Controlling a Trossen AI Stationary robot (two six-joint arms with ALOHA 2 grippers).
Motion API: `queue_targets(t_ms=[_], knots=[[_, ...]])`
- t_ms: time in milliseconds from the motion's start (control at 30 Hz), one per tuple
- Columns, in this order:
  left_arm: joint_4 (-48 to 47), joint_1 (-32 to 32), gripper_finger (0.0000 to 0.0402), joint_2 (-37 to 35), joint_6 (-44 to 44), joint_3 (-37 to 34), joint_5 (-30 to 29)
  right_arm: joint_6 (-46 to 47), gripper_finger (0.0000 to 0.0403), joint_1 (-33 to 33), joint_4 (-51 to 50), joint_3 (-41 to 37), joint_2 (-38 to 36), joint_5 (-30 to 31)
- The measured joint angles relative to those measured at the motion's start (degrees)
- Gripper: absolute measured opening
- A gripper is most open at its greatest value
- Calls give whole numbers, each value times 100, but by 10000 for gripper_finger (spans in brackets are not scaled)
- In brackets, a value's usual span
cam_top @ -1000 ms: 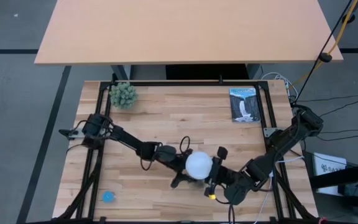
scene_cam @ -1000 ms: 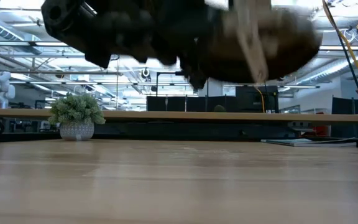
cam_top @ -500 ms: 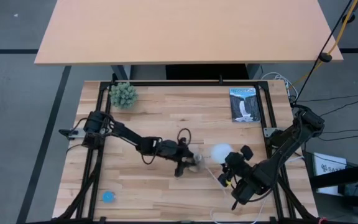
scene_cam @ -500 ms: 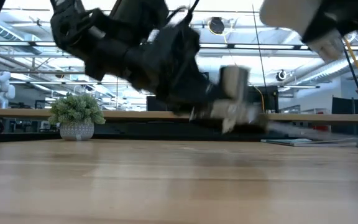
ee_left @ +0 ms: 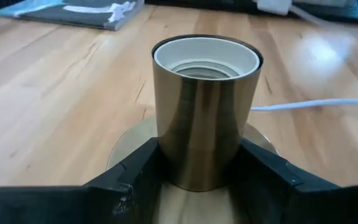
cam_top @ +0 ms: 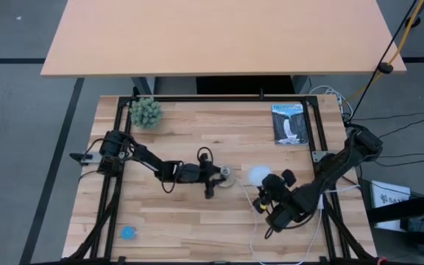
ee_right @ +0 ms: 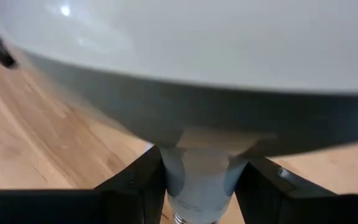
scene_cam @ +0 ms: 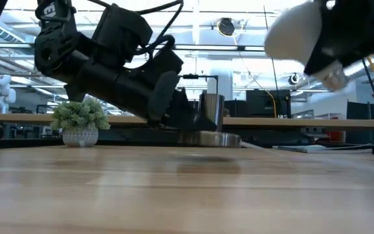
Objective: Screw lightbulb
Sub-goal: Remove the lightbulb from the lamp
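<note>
Lightbulb (cam_top: 257,175) pinched aloft by right end effector (cam_top: 265,193); empty socket (ee_left: 205,109) clamped upright in left end effector (cam_top: 218,177).

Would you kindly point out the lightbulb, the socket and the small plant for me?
lightbulb (cam_top: 258,175), high view, on its white dome.
socket (ee_left: 205,112), left wrist view, on its brass-coloured barrel.
plant (cam_top: 146,112), high view, on its foliage.

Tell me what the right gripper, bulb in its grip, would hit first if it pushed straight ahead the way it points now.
Probably the bare table top; the right gripper and its lightbulb point down toward it, past the socket held by the left gripper.
</note>
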Motion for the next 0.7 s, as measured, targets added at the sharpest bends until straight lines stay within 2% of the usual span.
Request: queue_targets(t_ms=[200,400,533,700], knots=[[7,-7,190,0,-422,2,0,-43,154,-345,844,-642,5,-626],[54,16,190,0,-474,4,0,-267,153,-824,1115,-994,7,-1505],[50,22,190,0,-474,4,0,-845,160,-1282,1271,-1110,7,-2034],[48,22,206,0,-479,5,-2,-1575,158,-1752,1414,-1129,7,-2304]])
